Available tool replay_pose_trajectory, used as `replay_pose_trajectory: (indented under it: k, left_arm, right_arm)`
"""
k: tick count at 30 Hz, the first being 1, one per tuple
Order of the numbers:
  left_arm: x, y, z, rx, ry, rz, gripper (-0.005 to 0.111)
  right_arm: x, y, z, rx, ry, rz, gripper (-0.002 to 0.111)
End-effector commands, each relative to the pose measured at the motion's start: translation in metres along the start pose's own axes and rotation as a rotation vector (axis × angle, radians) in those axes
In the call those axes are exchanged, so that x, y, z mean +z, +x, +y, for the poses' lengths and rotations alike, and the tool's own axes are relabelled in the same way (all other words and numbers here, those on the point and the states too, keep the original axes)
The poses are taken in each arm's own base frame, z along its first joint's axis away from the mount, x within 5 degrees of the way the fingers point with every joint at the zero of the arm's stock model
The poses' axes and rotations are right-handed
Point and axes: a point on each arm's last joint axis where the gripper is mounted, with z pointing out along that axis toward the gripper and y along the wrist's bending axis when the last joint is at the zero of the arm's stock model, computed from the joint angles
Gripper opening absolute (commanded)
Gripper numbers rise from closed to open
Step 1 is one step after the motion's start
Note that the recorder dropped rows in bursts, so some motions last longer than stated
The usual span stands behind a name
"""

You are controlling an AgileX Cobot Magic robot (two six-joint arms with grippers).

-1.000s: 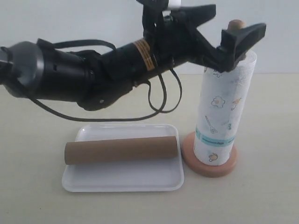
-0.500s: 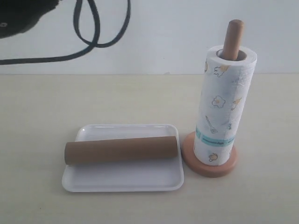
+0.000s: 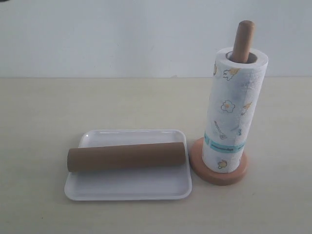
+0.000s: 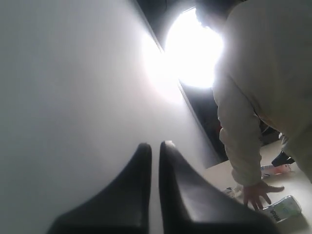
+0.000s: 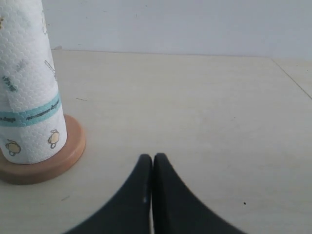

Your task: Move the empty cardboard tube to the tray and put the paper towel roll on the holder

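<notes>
Exterior view: the black cable at upper left half a second ago has gone; the cardboard tube (image 3: 126,156) lies across the tray (image 3: 129,191) at lower left, and the paper towel roll (image 3: 234,112) stands on the holder (image 3: 242,39) at right. Left wrist view: the left gripper (image 4: 155,146) is empty, jaws nearly closed. Right wrist view: the right gripper (image 5: 152,157) is empty, jaws pressed together.

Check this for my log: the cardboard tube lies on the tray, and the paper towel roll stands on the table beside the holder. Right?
One error: the paper towel roll sits on the holder, whose top pokes out above it, not beside it. The cardboard tube does lie on the tray. The exterior view shows it.
</notes>
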Motion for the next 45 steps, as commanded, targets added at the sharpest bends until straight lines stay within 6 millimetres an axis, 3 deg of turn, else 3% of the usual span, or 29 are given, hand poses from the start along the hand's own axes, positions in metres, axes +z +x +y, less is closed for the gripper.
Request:
replay_pose_trajectory:
  k: [1, 6, 9, 11, 14, 16, 21, 27, 32, 37, 41, 45]
  left_arm:
    - [-0.001, 0.0, -0.001, -0.008, 0.0, 0.009, 0.005]
    - [-0.003, 0.0, 0.002, -0.003, -0.03, 0.042, 0.005]
    - [-0.025, 0.003, 0.014, -0.058, -0.259, 0.295, 0.005]
    - [-0.053, 0.009, 0.015, -0.119, -0.424, 0.467, 0.005]
    - [-0.109, 0.014, -0.005, -0.084, -0.519, 0.609, 0.005]
    - [-0.144, 0.015, -0.019, -0.08, -0.554, 0.607, 0.005]
    - [-0.206, 0.015, -0.05, -0.068, -0.671, 0.555, 0.005]
    - [-0.258, 0.012, -0.087, -0.113, -0.904, 0.407, 0.005]
    - [-0.273, 0.007, -0.108, -0.074, -0.956, 0.317, 0.005]
    - [-0.277, 0.0, -0.113, -0.111, -0.982, 0.239, 0.005]
    - [-0.287, 0.011, -0.111, -0.081, -1.061, 0.37, 0.005]
    - [-0.293, 0.028, -0.115, 0.011, -1.026, 0.555, 0.005]
  right_arm:
    - [0.0, -0.001, 0.0, -0.001, 0.004, -0.013, 0.0]
    - [0.0, -0.001, 0.0, -0.001, 0.004, -0.013, 0.0]
    - [0.0, -0.001, 0.0, -0.001, 0.004, -0.013, 0.0]
    - [0.0, -0.001, 0.0, -0.001, 0.004, -0.013, 0.0]
    - [0.0, -0.001, 0.0, -0.001, 0.004, -0.013, 0.0]
    - [0.0, -0.001, 0.0, -0.001, 0.004, -0.013, 0.0]
    - [0.0, -0.001, 0.0, -0.001, 0.004, -0.013, 0.0]
    - [0.0, -0.001, 0.0, -0.001, 0.004, -0.013, 0.0]
    - [0.0, -0.001, 0.0, -0.001, 0.004, -0.013, 0.0]
    - [0.0, -0.001, 0.0, -0.001, 0.004, -0.013, 0.0]
    - [0.0, -0.001, 0.0, -0.001, 0.004, -0.013, 0.0]
    - [0.0, -0.001, 0.0, -0.001, 0.004, -0.013, 0.0]
